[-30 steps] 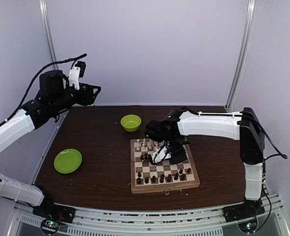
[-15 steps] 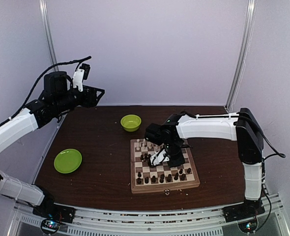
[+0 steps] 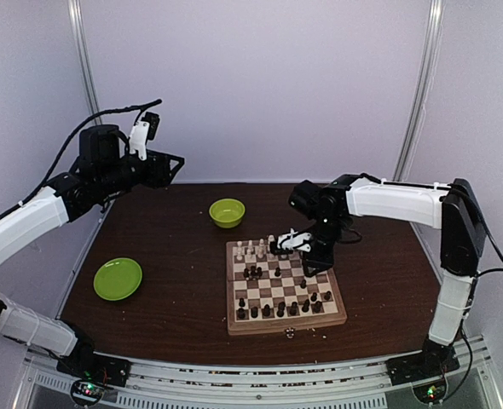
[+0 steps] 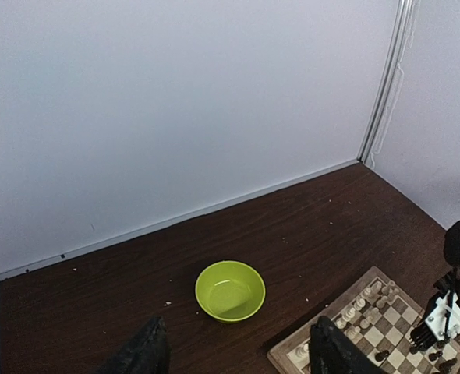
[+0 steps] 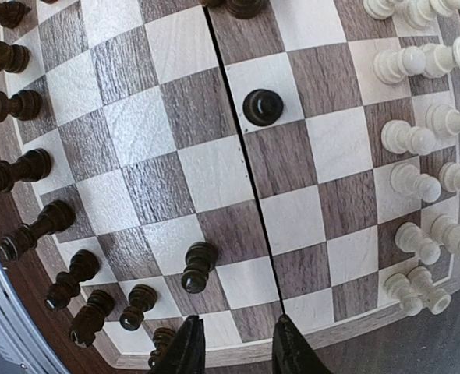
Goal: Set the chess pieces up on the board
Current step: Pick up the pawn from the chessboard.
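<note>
Your square wooden chessboard [image 3: 287,325] lies at lower centre of the overhead view, right of middle on the dark brown table [image 3: 166,247]. It has a pale rim, matte grained squares in light and dark brown, and a thin fold seam down its middle.

The cream-white chessmen [image 3: 251,251], small turned pieces with a smooth finish, stand crowded along the board's upper edge. The dark brown-black chessmen [image 3: 281,308] line the lower edge in two loose rows, with a few more near the middle. In the right wrist view, one round-headed dark pawn [image 5: 263,107] stands alone on a light square just right of the seam. Another dark piece [image 5: 199,265] sits lower down, left of the seam.

Your right gripper [image 5: 236,343] is at the board's upper-right part. Its black fingertips [image 5: 189,347] are parted, with nothing between them. Your left gripper [image 4: 242,354] hangs high at upper left of the overhead view. It is spread wide and empty.

A glossy lime-green bowl [image 3: 227,212] sits above the board's upper-left corner. A flat round lime-green plate [image 3: 118,279] lies well to the left.

A second ago the right gripper hid the board's centre from above. It has since turned almost on the spot, uncovering the middle pieces. The left arm has lowered slightly.
</note>
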Robot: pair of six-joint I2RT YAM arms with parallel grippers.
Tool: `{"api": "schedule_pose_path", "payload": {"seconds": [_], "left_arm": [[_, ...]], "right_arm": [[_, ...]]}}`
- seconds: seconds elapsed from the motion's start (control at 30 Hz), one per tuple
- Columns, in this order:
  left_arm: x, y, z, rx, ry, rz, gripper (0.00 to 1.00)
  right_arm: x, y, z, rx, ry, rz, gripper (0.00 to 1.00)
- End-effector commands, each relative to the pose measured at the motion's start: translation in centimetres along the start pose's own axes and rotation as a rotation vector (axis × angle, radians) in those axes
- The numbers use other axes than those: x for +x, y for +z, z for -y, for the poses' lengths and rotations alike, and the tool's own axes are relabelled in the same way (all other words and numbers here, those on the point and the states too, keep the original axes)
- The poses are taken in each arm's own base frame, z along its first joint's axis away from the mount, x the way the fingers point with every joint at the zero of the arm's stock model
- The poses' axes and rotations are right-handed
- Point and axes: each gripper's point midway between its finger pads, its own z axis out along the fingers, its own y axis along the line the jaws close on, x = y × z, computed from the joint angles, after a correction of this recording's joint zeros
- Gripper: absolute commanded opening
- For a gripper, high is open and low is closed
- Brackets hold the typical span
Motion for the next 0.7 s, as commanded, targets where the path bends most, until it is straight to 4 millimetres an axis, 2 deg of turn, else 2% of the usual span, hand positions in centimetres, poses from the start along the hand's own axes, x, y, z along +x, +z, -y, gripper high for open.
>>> {"api": "schedule_pose_path", "payload": {"seconds": [0.0, 0.2, 0.67], "left_arm": [[-1.2, 0.3, 0.6, 0.032, -0.008, 0.035, 0.62], [-0.5, 1.0, 1.0, 0.061, -0.011, 0.006, 0.6], [-0.2, 1.3, 1.2, 0.073, -0.006, -0.003, 0.6]], "right_arm": [[-1.2, -1.0, -0.7, -0.106, 0.07, 0.169, 0.31], [-0.8, 0.0, -1.2, -0.126, 0.06, 0.17, 0.33], [-0.9, 2.0, -0.8, -0.148, 0.089, 0.124, 0.28]]}}
